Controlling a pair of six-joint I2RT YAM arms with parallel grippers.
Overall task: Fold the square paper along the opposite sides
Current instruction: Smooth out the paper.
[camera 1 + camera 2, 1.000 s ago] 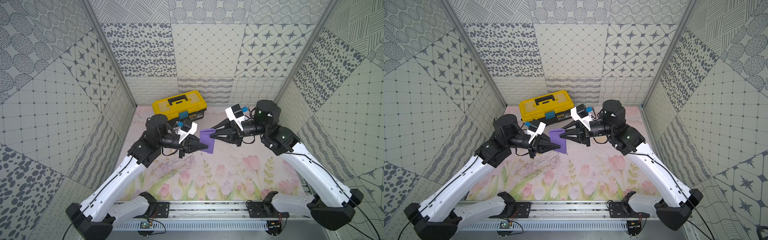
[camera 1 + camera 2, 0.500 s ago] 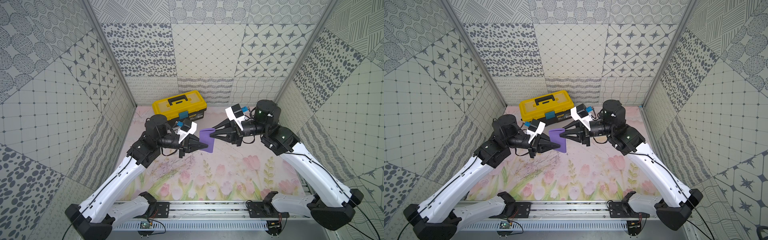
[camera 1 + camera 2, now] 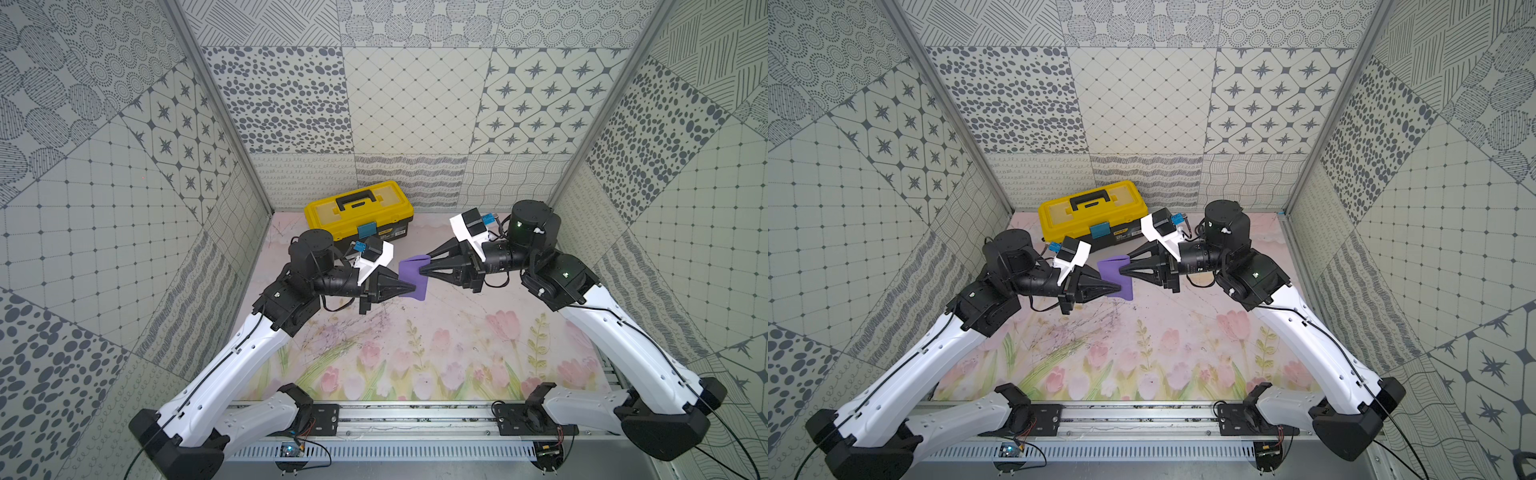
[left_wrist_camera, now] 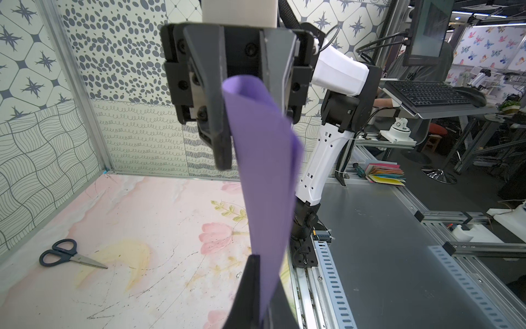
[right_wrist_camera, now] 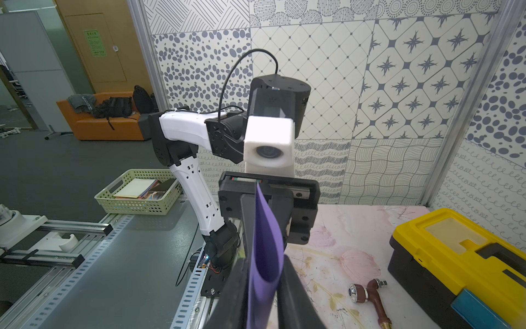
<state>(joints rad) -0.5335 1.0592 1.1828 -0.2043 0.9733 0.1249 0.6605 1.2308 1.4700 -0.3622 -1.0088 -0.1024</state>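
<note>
- Floral mat (image 3: pixel 415 353): fills the lower middle of both top views.
- Yellow toolbox (image 3: pixel 359 208): black handle, lid down, upper centre of frame against the back wall. There is a pale label on its black front, but the print is too small to read.
- Green notice (image 5: pixel 95 42) on a door, right wrist view: it carries writing, not legible.
- Left gripper (image 3: pixel 413 287), centre-left: jaws clenched on the lower end of the square paper (image 3: pixel 409 272).
- Right gripper (image 3: pixel 424 264), just right of centre: its fingers stand a little apart, one on each side of the sheet's upper end. I cannot tell whether they press it.
- Paper: plain purple, unprinted, held in the air between the two grippers, clear of the mat and just below the toolbox in frame. It curves into a loose U with no sharp crease visible. In the left wrist view (image 4: pixel 264 171) the roll is open at the right gripper's end and flattens toward the left gripper's. Gripper fingers hide parts of its edges in both top views.
- Black-handled scissors (image 4: pixel 68 256): lying on the mat, not made out in the top views.
- Brown pipe-shaped fitting (image 5: pixel 370 293): metal ends, on the mat near the toolbox, kind unclear.
</note>
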